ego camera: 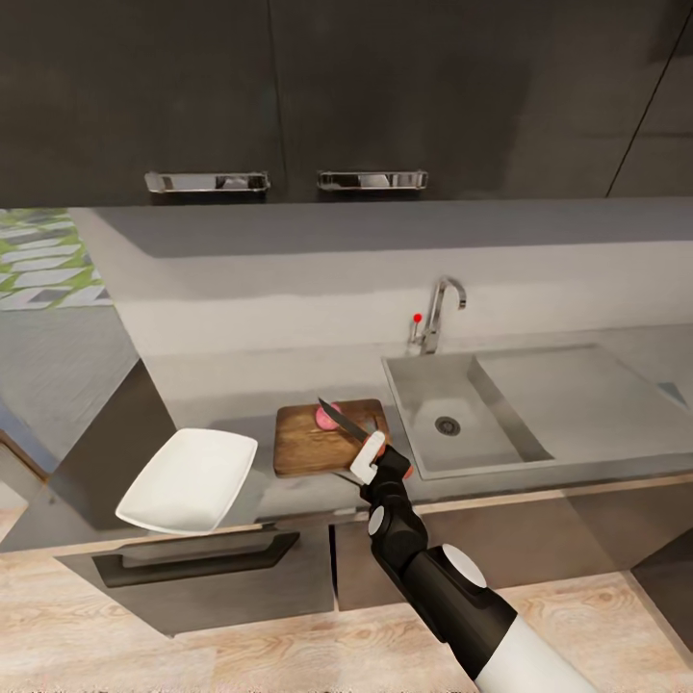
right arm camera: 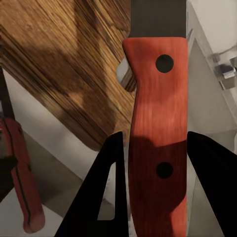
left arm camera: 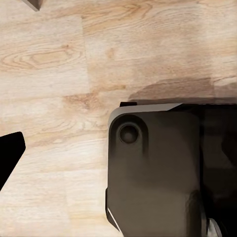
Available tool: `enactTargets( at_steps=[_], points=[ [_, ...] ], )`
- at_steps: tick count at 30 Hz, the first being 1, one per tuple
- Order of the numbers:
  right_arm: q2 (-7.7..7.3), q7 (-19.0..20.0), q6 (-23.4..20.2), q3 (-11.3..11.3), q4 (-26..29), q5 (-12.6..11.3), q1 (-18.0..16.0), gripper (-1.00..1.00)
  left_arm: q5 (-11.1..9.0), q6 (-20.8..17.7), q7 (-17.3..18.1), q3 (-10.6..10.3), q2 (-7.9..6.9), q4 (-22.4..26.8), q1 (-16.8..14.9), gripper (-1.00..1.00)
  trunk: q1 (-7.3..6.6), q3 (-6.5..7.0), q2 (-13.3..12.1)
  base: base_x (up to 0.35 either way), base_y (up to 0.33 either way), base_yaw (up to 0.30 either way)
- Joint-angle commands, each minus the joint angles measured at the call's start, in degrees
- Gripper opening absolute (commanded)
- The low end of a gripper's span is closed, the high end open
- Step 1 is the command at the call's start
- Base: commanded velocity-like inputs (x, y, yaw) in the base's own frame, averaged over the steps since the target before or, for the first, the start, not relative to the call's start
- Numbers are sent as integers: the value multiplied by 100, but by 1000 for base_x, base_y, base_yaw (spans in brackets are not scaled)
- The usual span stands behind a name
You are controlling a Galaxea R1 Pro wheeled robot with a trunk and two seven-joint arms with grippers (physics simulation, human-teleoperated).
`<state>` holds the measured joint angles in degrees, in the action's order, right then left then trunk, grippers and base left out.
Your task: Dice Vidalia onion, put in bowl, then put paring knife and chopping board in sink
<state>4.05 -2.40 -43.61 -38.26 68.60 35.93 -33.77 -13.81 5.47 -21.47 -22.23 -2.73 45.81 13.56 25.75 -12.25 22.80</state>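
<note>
Dicing is needing the right claw, closing on the paring knife, pressing straight down through the onion over the chopping board.

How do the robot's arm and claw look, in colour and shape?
The right arm is a round tube, white toward the shoulder and glossy black toward the wrist, with white round joint caps. The right claw has a white part; its fingers are flat and black.

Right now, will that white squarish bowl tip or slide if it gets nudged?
The shallow white squarish bowl overhangs the grey countertop front edge, so an outward nudge would likely tip it off. Its smooth sides probably slide easily. It looks rigid, perhaps breakable.
</note>
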Motion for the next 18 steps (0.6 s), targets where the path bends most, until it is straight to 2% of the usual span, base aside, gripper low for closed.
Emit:
enactTargets(
  at_steps=[1,9,18],
  points=[
    [3,-24,-35,-14,4,-7,-7,-100,-60,24,-41,-36,-9,7,-4,100,3,-19,12,0,0,0],
    [4,-24,-35,-14,3,-7,-7,-100,-60,24,-41,-36,-9,7,-2,100,3,-94,12,3,0,0],
    [-1,-25,-35,-14,4,-7,-7,-100,-60,24,-41,-36,-9,13,-2,100,3,-116,12,116,0,0]
  ],
)
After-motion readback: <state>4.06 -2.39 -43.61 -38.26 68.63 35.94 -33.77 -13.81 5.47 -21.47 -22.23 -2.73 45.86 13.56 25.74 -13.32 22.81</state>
